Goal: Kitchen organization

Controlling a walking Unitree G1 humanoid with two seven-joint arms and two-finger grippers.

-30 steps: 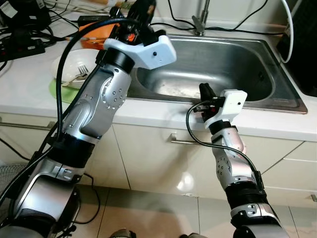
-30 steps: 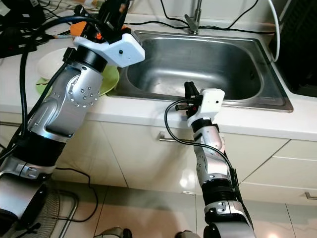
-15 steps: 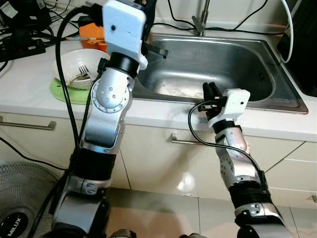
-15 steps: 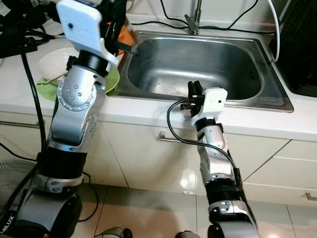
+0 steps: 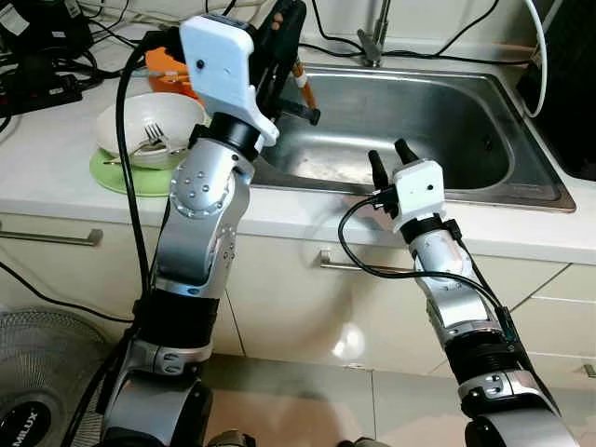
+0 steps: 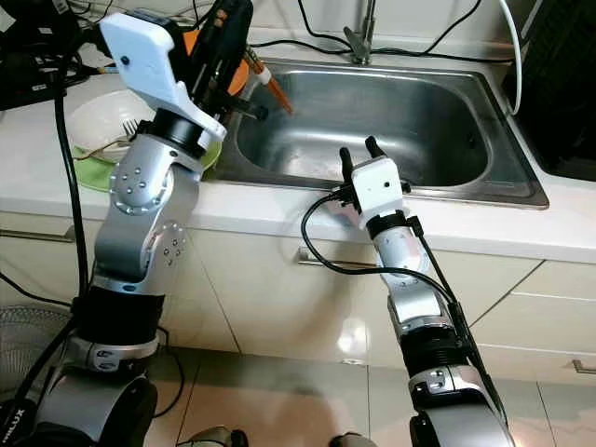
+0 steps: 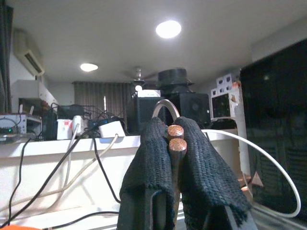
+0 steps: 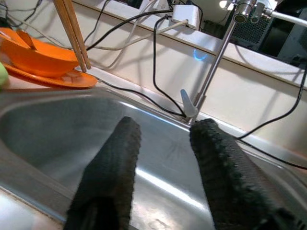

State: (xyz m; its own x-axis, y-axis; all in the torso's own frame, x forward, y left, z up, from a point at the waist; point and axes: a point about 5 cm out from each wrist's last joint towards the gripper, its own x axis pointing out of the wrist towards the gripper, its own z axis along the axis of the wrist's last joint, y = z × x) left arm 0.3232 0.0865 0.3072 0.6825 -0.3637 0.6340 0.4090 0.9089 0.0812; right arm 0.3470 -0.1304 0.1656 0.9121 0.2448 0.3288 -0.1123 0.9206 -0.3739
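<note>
sink (image 5: 521,182): steel basin, pale residue on its floor.
white bowl (image 5: 126,121): holds a fork (image 5: 154,133), sits on a green plate (image 5: 116,175).
left gripper (image 7: 173,139): fingers clamped on chopsticks (image 6: 264,79), raised over sink's left rim.
right gripper (image 8: 163,148): fingers apart, above sink's front edge.
orange bowl (image 8: 33,57): beyond the chopsticks.
faucet (image 8: 213,67): ahead of right fingers.

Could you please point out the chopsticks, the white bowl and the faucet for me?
chopsticks (image 6: 268,86), right eye view, on the orange shafts over the sink.
white bowl (image 5: 126,119), left eye view, on its near inner wall.
faucet (image 8: 217,57), right wrist view, on its upright metal stem.
</note>
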